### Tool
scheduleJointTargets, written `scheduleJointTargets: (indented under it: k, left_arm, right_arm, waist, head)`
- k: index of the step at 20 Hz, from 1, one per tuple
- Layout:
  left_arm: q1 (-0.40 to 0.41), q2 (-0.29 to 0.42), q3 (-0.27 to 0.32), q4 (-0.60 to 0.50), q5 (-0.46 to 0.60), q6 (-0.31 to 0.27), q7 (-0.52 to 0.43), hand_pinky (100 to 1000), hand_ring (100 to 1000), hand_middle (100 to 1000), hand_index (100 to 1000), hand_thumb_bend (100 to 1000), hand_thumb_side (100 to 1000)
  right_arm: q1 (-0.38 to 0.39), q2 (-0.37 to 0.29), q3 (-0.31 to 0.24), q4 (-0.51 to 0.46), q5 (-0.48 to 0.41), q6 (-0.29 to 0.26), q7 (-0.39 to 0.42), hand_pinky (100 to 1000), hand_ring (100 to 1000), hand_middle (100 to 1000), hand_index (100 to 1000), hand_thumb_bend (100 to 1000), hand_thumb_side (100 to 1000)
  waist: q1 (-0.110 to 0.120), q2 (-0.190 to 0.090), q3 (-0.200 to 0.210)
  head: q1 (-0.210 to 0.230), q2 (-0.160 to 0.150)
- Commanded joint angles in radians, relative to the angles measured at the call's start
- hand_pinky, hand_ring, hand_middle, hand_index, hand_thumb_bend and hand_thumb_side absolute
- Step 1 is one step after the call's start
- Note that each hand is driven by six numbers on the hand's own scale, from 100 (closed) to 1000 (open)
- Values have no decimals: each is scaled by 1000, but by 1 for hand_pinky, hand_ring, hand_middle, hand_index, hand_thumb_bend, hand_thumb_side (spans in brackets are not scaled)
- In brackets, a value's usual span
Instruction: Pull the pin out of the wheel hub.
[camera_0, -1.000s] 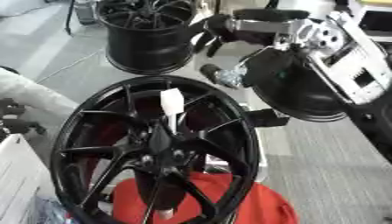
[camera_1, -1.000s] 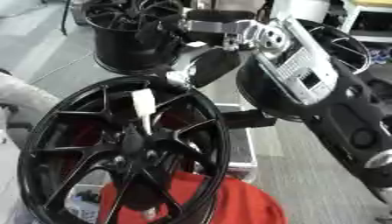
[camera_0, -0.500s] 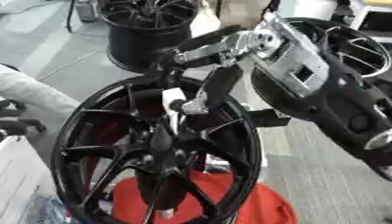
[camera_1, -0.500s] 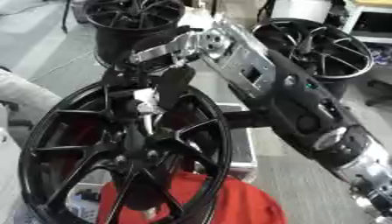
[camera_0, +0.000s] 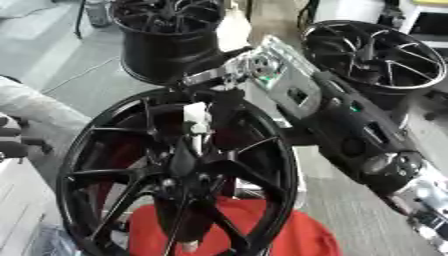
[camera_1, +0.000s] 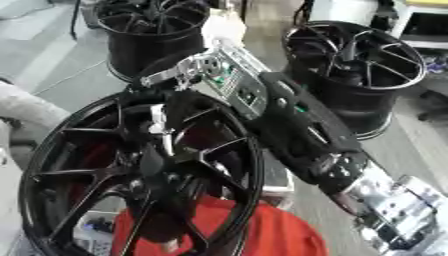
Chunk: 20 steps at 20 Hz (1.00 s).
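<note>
Robot hand (camera_0: 219, 100) on the right is seen curled around the white pin (camera_0: 196, 120) above the black wheel hub (camera_0: 185, 165); a straight pull along the pin's axis is advised.

Bright, even daylight — soft blur

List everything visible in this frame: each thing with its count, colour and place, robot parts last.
Wheel hub: one, black, upright in the foreground.
Pin: one, white, at the hub's upper spokes.
Other wheels: two, black; one far left, one far right.
Cloth: one, red, under the front hub.
Right robot hand: silver and black, at the pin; grip cannot be made out.
Left robot hand: dark, at the left edge.
</note>
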Motion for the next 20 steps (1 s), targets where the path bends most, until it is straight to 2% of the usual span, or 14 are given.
scheduleJointTargets:
  k: [1, 9, 14, 15, 16, 20]
  left_arm:
    - [-13, 16, 0, -16, -4, -1, -3, 637, 601, 644, 815, 100, 715]
    - [-12, 14, 1, -15, -5, -2, -4, 638, 602, 644, 815, 100, 716]
    - [-11, 14, 1, -15, -5, -2, -4, 638, 602, 644, 815, 100, 716]
    - [-11, 14, 1, -15, -6, -1, -4, 638, 602, 644, 815, 100, 707]
    - [-11, 14, 1, -15, -6, -1, -5, 638, 602, 644, 815, 100, 716]
    - [-10, 13, 1, -14, -7, -1, -5, 638, 602, 644, 815, 100, 716]
  right_arm:
    - [-27, 11, -36, 50, 61, -26, -21, 917, 970, 955, 967, 158, 330]
    - [-27, 32, -63, 126, 139, -65, -41, 909, 950, 923, 965, 154, 321]
    - [-25, 31, -67, 144, 153, -77, -32, 899, 934, 871, 953, 153, 318]
    - [-24, 30, -68, 146, 155, -78, -30, 899, 931, 858, 949, 168, 287]
    - [-24, 30, -68, 149, 156, -79, -27, 896, 928, 847, 945, 151, 316]
    - [-19, 30, -67, 158, 170, -82, -21, 891, 918, 804, 922, 135, 312]
  waist:
    - [8, -8, 1]
    - [9, -9, 1]
    - [9, -9, 0]
    - [9, -9, -1]
    - [9, -9, -1]
    - [9, -9, -1]
  head:
    - [-2, -13]
    - [-2, -11]
    - [1, -10]
    - [1, -10]
    - [1, -10]
    - [2, -10]
